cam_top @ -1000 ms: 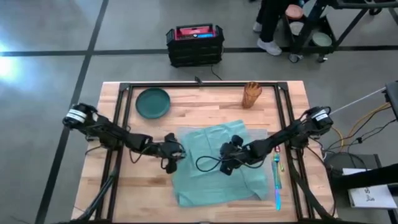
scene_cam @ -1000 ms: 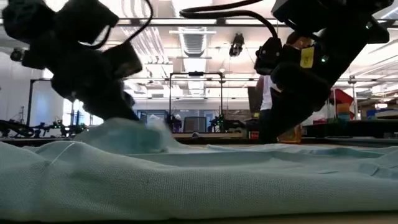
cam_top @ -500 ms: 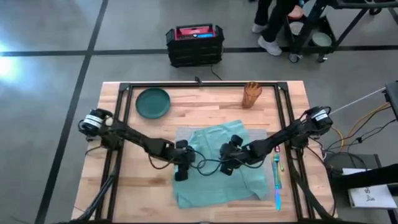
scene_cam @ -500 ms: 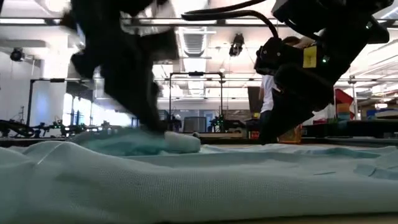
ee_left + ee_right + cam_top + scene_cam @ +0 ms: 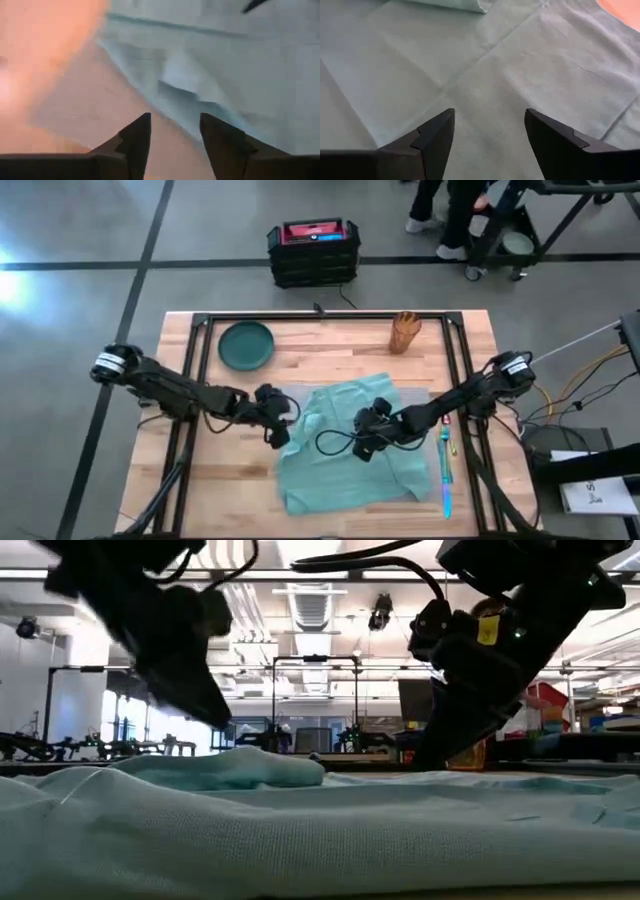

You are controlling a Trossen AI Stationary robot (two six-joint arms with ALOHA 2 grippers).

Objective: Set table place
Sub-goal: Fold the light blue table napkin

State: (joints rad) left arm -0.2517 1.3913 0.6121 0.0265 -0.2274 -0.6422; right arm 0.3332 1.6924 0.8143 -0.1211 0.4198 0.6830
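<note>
- Since the earlier frames the left arm has pulled back toward the table's left, leaving the teal napkin's [image 5: 350, 445] left edge folded over on itself.
- Light wooden table [image 5: 230, 480] carries everything.
- Grey placemat [image 5: 292, 393] lies mid-table, mostly covered by the napkin; only strips of it show along the far and left sides.
- Dark green plate [image 5: 246, 344] sits far left, well apart from the placemat.
- Left gripper [image 5: 276, 423] hovers at the napkin's left edge, fingers [image 5: 135, 137] parted, holding nothing.
- Right gripper [image 5: 362, 442] is over the napkin's middle, fingers [image 5: 436, 135] spread wide, empty.
</note>
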